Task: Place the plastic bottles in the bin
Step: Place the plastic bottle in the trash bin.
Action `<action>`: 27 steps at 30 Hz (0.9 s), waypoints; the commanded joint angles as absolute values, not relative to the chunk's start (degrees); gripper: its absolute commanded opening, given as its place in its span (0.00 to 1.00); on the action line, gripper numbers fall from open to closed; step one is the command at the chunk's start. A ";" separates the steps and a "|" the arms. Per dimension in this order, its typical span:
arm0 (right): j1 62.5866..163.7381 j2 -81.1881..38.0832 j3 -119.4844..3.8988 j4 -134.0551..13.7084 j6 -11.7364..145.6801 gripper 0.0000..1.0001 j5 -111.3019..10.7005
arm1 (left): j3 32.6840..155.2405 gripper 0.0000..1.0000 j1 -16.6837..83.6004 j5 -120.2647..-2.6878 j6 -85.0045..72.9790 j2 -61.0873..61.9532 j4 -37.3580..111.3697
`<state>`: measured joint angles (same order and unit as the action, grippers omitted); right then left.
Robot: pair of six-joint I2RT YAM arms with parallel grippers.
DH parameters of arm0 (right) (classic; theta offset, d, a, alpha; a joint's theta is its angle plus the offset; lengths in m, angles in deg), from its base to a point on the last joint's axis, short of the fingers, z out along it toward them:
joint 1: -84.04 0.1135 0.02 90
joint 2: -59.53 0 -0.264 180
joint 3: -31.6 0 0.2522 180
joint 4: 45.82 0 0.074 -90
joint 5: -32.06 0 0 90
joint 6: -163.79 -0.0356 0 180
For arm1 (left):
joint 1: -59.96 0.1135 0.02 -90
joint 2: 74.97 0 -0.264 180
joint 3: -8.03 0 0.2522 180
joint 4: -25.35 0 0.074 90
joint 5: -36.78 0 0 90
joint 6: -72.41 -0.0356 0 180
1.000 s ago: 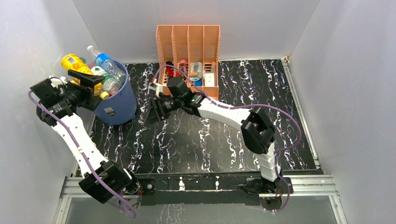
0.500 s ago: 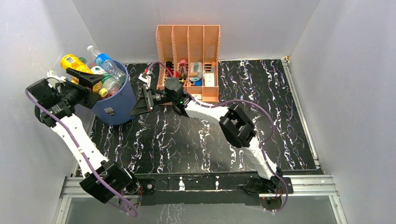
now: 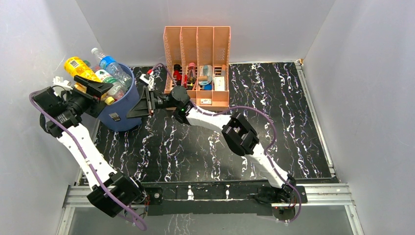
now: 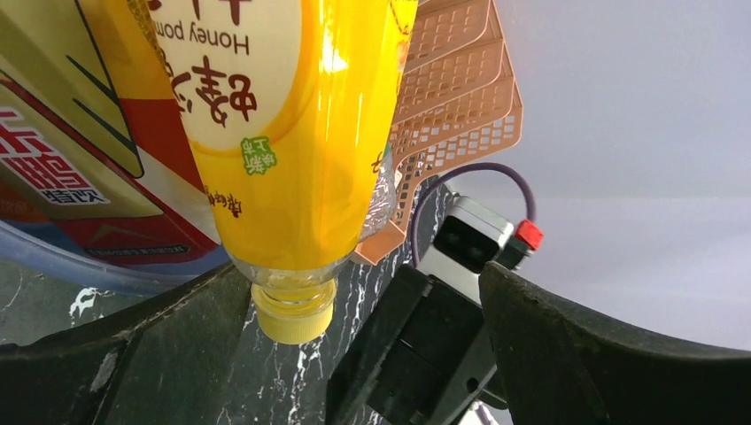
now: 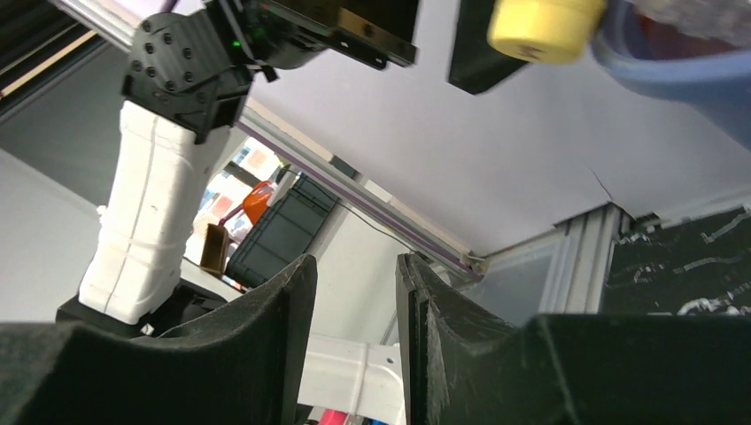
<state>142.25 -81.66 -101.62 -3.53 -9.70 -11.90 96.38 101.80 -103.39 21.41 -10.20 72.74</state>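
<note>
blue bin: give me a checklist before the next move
1. Left gripper open: ok, fingers either side of the yellow bottle.
2. Right gripper empty: ok, nothing between its fingers.
3. Yellow bottle settled: not ok, it pokes out above the bin rim.
4. Right gripper clear of bin: cannot tell, close beside its wall.
5. Bottles left on the tabletop: ok, none seen.

Blue bin [image 3: 122, 105], yellow bottle [image 3: 78, 67], peach rack [image 3: 197, 39], black table [image 3: 205, 152] with white marbling
</note>
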 commanded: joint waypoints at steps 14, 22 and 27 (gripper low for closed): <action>144.33 -88.30 -109.47 5.96 -14.75 0.48 -16.19 | 97.64 0.98 102.09 -100.47 15.04 -13.49 76.66; 144.33 -86.46 -103.38 9.16 -15.15 0.49 -15.91 | 102.60 0.98 102.09 -95.98 11.82 -15.84 81.09; 144.15 -84.31 -98.61 11.63 -15.71 0.50 -15.60 | 107.01 0.98 102.12 -94.80 11.81 -18.45 82.86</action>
<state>144.15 -88.85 -100.90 5.37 -15.07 -15.57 102.19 101.82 -95.74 13.13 -15.21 80.50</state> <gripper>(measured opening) 0.490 0.981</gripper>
